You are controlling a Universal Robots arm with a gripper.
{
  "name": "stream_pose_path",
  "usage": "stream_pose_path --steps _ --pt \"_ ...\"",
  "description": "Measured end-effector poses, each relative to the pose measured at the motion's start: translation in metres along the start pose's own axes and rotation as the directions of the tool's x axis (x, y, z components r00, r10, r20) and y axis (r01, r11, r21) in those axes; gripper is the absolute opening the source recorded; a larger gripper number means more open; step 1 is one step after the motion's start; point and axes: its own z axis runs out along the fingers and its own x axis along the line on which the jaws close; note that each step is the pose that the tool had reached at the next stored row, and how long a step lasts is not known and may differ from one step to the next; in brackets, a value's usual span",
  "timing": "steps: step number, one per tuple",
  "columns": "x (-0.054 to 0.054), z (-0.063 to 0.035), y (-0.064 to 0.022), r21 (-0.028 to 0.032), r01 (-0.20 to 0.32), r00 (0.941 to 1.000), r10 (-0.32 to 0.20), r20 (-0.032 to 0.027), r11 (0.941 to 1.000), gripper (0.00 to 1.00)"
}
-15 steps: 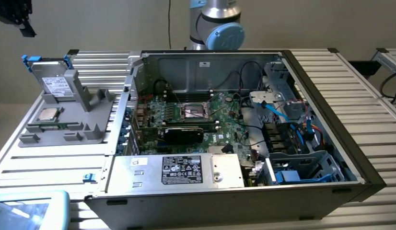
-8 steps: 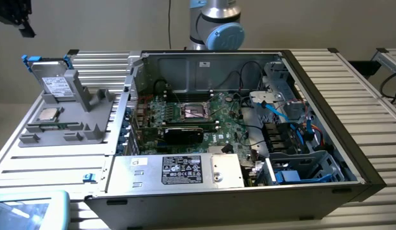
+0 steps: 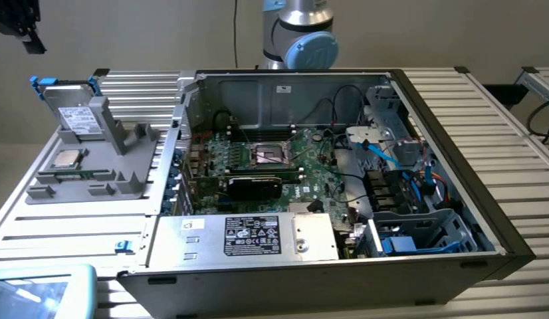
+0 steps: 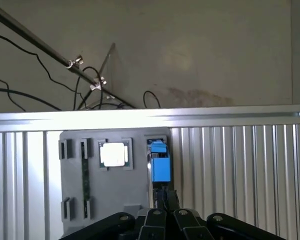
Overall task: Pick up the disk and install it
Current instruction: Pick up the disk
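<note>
The exterior view sits high and off the arm. It looks steeply down across the open computer case (image 3: 256,100) toward the base of the robot arm (image 3: 301,40) at the far side. It stands back far enough to take in the whole case, the ribbed aluminium table (image 3: 496,113) and, on the exterior view's left, the grey holder (image 3: 123,143) with the disk (image 3: 77,116) upright and the CPU chip (image 3: 66,158). The wrist view looks out past the gripper (image 4: 165,192), from nearer, down onto the same grey holder (image 4: 120,195). It is tilted enough to catch the table's edge and a wall (image 4: 190,50) beyond. Both views share the grey holder, the disk (image 4: 160,169), the CPU chip (image 4: 113,154) and the table slats.
</note>
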Motion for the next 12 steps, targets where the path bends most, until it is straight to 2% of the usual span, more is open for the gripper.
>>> stream_pose_path --steps 12 --pt "0.0002 0.0025 0.0041 0.0001 0.009 1.0000 -0.009 -0.0001 1.0000 0.12"
